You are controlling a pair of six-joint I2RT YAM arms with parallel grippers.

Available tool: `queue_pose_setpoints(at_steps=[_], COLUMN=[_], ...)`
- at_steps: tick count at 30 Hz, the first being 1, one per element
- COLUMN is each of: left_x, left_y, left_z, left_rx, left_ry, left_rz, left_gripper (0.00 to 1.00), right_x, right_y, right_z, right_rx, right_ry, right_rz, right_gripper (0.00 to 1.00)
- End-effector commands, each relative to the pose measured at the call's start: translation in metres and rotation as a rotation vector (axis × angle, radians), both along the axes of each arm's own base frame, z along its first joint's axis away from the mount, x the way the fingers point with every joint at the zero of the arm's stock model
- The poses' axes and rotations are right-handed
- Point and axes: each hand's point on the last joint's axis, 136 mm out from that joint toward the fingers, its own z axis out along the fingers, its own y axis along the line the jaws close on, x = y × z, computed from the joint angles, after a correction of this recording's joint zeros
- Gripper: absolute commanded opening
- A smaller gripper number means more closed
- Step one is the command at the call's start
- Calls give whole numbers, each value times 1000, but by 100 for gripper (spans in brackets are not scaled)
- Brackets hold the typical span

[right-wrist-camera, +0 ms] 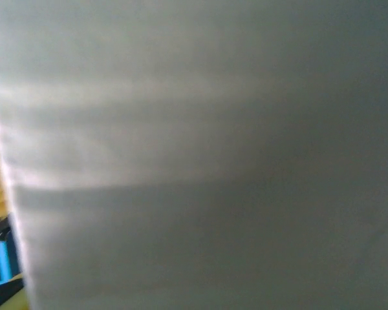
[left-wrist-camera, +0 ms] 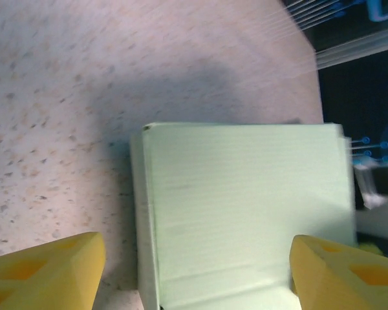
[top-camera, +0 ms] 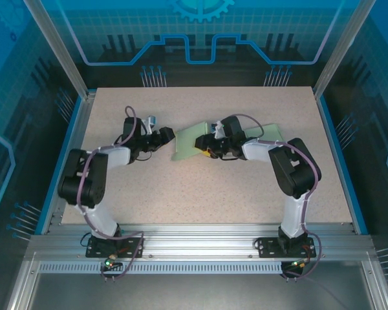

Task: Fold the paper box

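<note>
Green paper box (top-camera: 187,142), apparently part-folded

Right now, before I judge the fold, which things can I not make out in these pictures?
Top view: the wrist hides the fingers of the right end effector, so its grip on the paper box is uncertain.
Right wrist view: the box is too close and blurred; no crease is readable.
Left wrist view: the frame's bottom edge cuts off the box inside the open left end effector.
</note>
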Motion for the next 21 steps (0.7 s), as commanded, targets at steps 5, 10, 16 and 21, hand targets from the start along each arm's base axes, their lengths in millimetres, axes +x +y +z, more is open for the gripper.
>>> queue_pose_setpoints(at_steps=[5, 10, 16, 21], left_x=[-63, -99, -85, -63], left_y=[-55, -96, -100, -92], left_z=[67, 42, 16, 12], left_rx=[635, 1019, 1219, 1330], left_ry=[-798, -1025, -991, -932], left_rz=[-243, -459, -437, -366], left_gripper=[99, 99, 99, 98], right_x=[-17, -33, -51, -64], right_y=[-14, -16, -16, -19], right_z=[27, 35, 43, 47], right_rx=[160, 200, 199, 174], right_ry=[164, 254, 319, 335], right_rz=[10, 41, 78, 103], right_gripper=[52, 52, 52, 53])
